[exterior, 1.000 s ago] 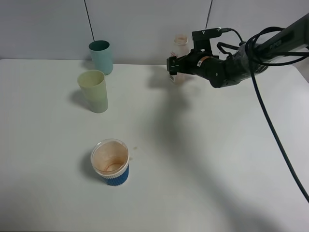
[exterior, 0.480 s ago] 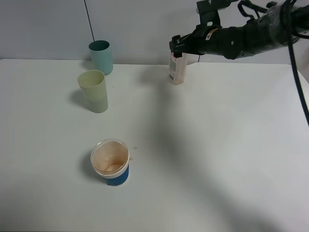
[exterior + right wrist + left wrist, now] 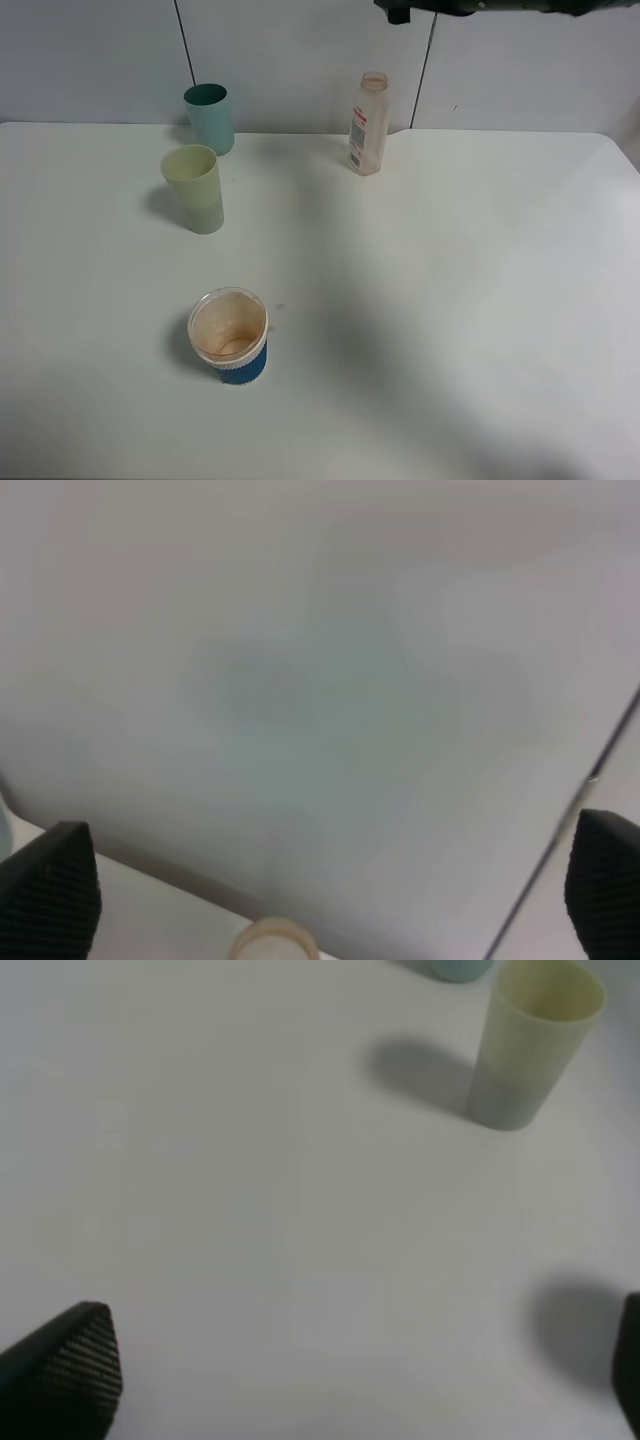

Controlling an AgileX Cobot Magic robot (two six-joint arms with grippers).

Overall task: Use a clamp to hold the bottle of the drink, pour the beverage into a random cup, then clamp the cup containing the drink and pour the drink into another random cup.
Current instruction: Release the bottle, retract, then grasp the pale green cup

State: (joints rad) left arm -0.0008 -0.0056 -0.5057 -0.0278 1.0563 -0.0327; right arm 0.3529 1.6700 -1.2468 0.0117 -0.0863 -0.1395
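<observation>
My right gripper [image 3: 325,890] hangs up high, fingers spread wide with nothing between them but the grey wall [image 3: 300,680], and the open mouth of the bottle [image 3: 368,125] just peeks in beneath it. On the high camera the bottle stands upright near the back edge of the table [image 3: 450,300], on its own, nothing touching it. Only a dark bit of the right arm [image 3: 480,6] shows at the top edge of that view. My left gripper [image 3: 345,1375] is spread wide too, empty, hovering over bare table, with the yellow-green cup [image 3: 530,1045] ahead of it and well apart. That cup stands upright on the left of the high view, with the teal cup [image 3: 209,118] just behind it, close to the wall. The short cup with the blue sleeve [image 3: 230,335] sits nearer the front, stained brown inside. What the two tall cups hold, I cannot tell.
</observation>
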